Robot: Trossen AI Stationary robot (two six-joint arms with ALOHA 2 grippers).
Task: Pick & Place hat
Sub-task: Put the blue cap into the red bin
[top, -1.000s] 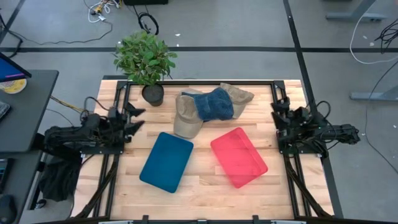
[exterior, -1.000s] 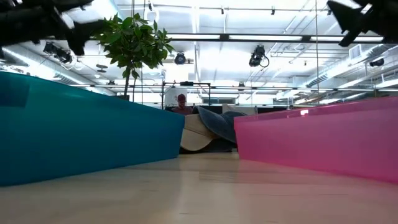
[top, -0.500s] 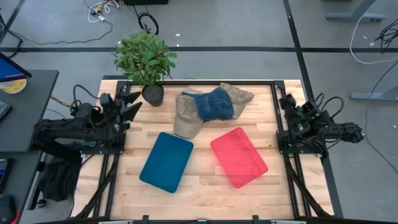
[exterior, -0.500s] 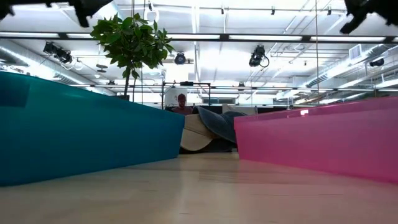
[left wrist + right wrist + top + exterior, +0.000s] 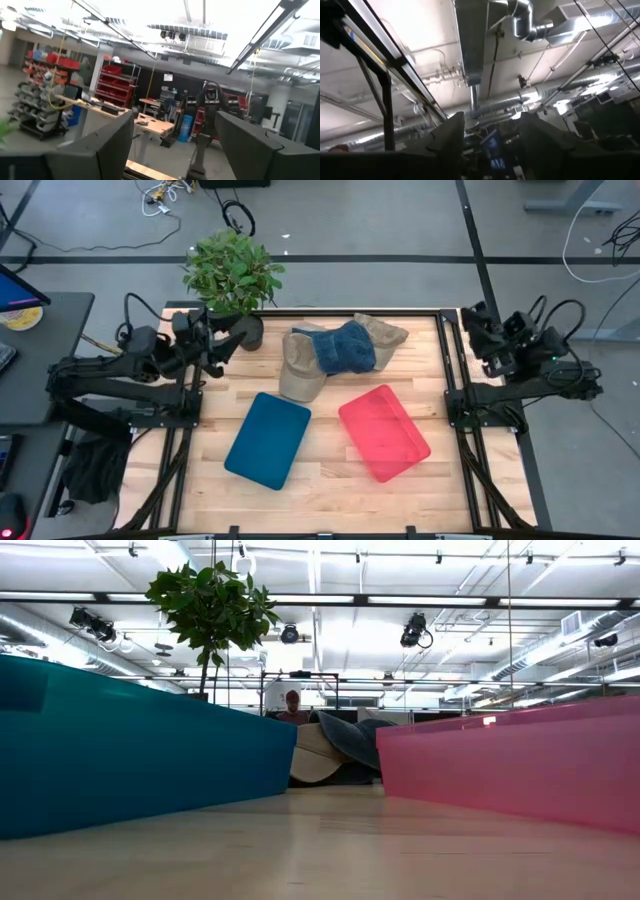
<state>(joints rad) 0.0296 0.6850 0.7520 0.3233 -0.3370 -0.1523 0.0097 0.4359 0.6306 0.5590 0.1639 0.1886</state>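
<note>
At the table's left edge, the left gripper (image 5: pixel 232 337) hangs just beside the dark pot of the potted plant (image 5: pixel 233 275), its jaws spread wide with nothing between them. Near of it, the teal bin (image 5: pixel 268 439) lies on the wooden table (image 5: pixel 330 480). The hats are piled at the far middle of the table: a tan hat (image 5: pixel 299 370) on the left, a blue denim hat (image 5: pixel 346 347) lying across it, and a second tan hat (image 5: pixel 387 331) showing from under the denim on the far right. Just right and near of the pile sits the pink bin (image 5: pixel 384 432), apart from the teal one. The right gripper (image 5: pixel 476 322) is raised at the table's far right edge, fingers parted, holding nothing.
</note>
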